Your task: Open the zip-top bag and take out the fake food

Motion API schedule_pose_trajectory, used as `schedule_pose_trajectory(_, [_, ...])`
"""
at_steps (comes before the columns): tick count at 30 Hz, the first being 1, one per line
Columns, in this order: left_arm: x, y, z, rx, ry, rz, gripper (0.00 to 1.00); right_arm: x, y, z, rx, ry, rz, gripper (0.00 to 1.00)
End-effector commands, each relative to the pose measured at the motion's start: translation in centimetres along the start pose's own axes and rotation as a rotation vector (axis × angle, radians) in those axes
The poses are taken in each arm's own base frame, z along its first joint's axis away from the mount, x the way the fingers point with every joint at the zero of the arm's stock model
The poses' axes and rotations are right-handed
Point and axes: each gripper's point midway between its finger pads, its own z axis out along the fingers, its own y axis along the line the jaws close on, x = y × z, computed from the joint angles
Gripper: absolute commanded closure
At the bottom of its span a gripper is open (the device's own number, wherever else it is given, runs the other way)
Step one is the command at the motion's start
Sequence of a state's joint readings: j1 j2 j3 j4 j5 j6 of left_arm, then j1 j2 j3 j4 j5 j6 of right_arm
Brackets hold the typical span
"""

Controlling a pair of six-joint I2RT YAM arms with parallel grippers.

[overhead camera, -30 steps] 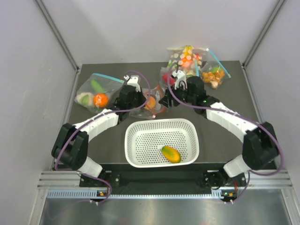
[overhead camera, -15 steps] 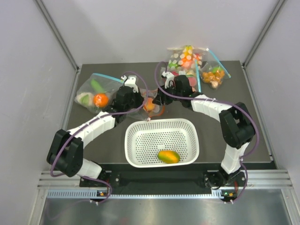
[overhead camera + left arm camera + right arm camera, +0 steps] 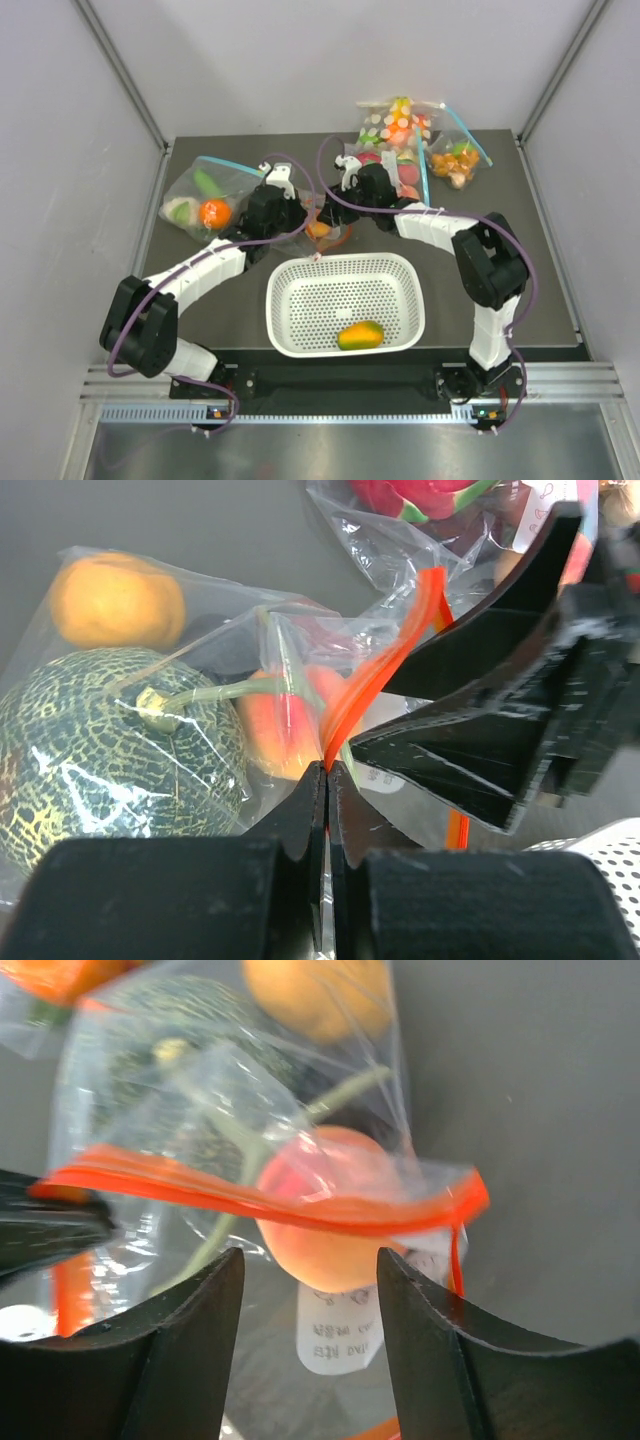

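My left tool (image 3: pixel 327 780) is pinched fully together on the red-orange zip strip (image 3: pixel 395 650) of the zip-top bag (image 3: pixel 230 620). The strip rises from between my fingertips and curves up to the right. My right tool (image 3: pixel 310 1260) is part open and grips nothing. In its wrist view the strip runs across just beyond its fingertips, and the peach (image 3: pixel 330 1210) shows through the plastic in the gap between them. From my left wrist, the right tool's black fingers sit just to the right of the strip, close to my left fingertips.

The fake food is inside the bag. The dark green netted melon (image 3: pixel 100 750) fills the left side, with a pale green stem running from it toward the peach. The small orange (image 3: pixel 117 598) lies beyond the melon. A white printed label (image 3: pixel 340 1325) shows on the plastic below the peach.

Seen from above, both tools meet over the bag near the middle of the dark table (image 3: pixel 530 200), just beyond the far rim of the white perforated basket (image 3: pixel 280 300). A yellow-orange mango (image 3: pixel 361 334) lies in the basket near its front rim. A blue-zipped bag (image 3: pixel 200 195) of toy food lies to the left of my left arm. More such bags (image 3: pixel 400 125) are heaped at the back right.
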State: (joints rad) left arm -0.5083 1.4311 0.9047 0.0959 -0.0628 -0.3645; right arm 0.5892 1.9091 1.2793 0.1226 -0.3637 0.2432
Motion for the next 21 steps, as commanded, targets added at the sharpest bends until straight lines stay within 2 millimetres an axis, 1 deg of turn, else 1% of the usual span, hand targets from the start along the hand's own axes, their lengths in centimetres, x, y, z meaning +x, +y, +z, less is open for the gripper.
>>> schedule_pose_trajectory(1, [-1.2, -0.4, -0.7, 0.024, -0.043, -0.002, 1.00, -1.7, -0.2, 0.7, 0.038, -0.047, -0.042, 0.44])
schedule_pose_trajectory(3, [-1.4, -0.5, -0.7, 0.029, -0.047, -0.004, 1.00, -1.3, -0.3, 1.0, 0.035, -0.034, -0.043, 0.42])
schedule_pose_trajectory(4, [-1.4, -0.6, -0.7, 0.032, -0.048, -0.004, 1.00, -1.4, -0.1, 1.1, 0.030, -0.036, -0.048, 0.41])
schedule_pose_trajectory(6, [-1.4, -0.6, -0.6, 0.034, -0.047, -0.004, 1.00, -1.1, 0.3, 1.5, 0.013, -0.028, -0.059, 0.40])
schedule_pose_trajectory(7, [-1.4, -0.7, -0.5, 0.035, -0.046, -0.004, 1.00, -1.3, 0.6, 1.6, 0.005, -0.031, -0.066, 0.38])
schedule_pose_trajectory(9, [-1.3, -0.8, -0.4, 0.044, -0.043, -0.004, 1.00, -1.2, 1.3, 2.0, -0.008, -0.027, -0.085, 0.34])
schedule_pose_trajectory(10, [-1.4, -0.9, -0.4, 0.049, -0.044, -0.004, 1.00, -1.3, 1.8, 2.1, -0.017, -0.030, -0.096, 0.30])
schedule_pose_trajectory(13, [-1.5, -1.4, -0.4, 0.076, -0.051, 0.001, 1.00, -1.1, 2.0, 2.8, -0.020, -0.019, -0.105, 0.25])
schedule_pose_trajectory(14, [-1.3, -2.2, -0.5, 0.125, -0.038, 0.004, 1.00, -1.2, 2.2, 3.0, -0.024, -0.020, -0.109, 0.23])
schedule_pose_trajectory(16, [-1.5, -2.8, -0.6, 0.156, -0.046, 0.012, 1.00, -1.1, 2.3, 3.3, -0.027, -0.018, -0.109, 0.20])
schedule_pose_trajectory(17, [-1.6, -3.1, -0.7, 0.172, -0.047, 0.014, 1.00, -1.2, 2.3, 3.4, -0.026, -0.018, -0.112, 0.16])
schedule_pose_trajectory(18, [-1.5, -3.5, -0.7, 0.197, -0.039, 0.020, 1.00, -0.8, 1.8, 3.7, -0.009, -0.004, -0.108, 0.14])
schedule_pose_trajectory(20, [-1.5, -4.0, -0.7, 0.226, -0.035, 0.031, 1.00, -1.2, 2.0, 4.0, -0.011, -0.001, -0.121, 0.11])
schedule_pose_trajectory(21, [-1.3, -4.6, -0.8, 0.263, -0.025, 0.035, 1.00, -0.7, 1.6, 4.4, 0.000, 0.014, -0.119, 0.10])
